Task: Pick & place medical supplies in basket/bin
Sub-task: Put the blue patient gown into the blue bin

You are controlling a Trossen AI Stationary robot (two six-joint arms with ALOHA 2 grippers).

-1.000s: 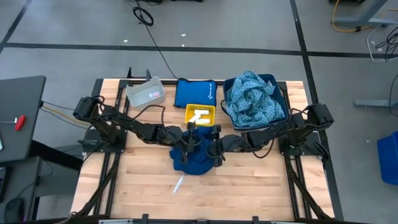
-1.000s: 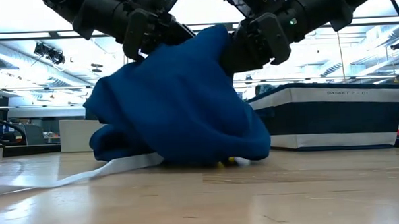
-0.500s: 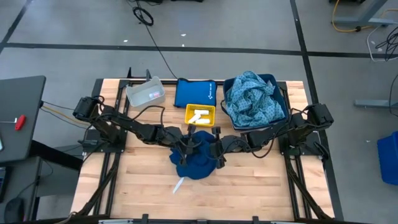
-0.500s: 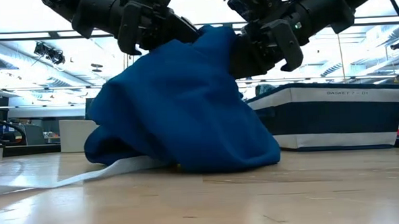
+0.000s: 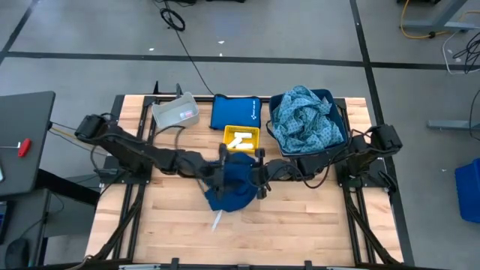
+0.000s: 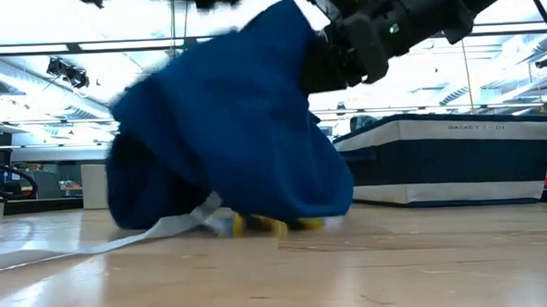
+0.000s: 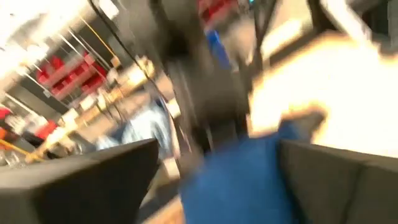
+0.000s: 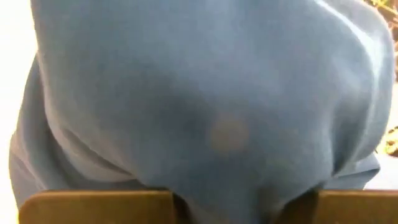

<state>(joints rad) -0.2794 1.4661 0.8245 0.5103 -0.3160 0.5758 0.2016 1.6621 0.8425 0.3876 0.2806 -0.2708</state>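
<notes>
**Right gripper holds dark-blue cloth at mid-bench**

A plain dark-blue cloth (image 5: 234, 184) is bunched at the middle of the wooden bench (image 5: 315, 225), just in front of a small yellow tray (image 5: 241, 137). The right gripper (image 5: 259, 174) has its fingers closed on the cloth's upper edge, lifting it into a peak. The left gripper (image 5: 216, 174) sits at the cloth's other side, fingers spread apart. A patterned light-blue cloth (image 5: 306, 116) fills the basket (image 5: 339, 105) at the right rear.

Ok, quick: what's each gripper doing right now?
Left gripper: open, fingers spread either side of the dark-blue cloth.
Right gripper: shut on the dark-blue cloth, lifting its edge.
</notes>
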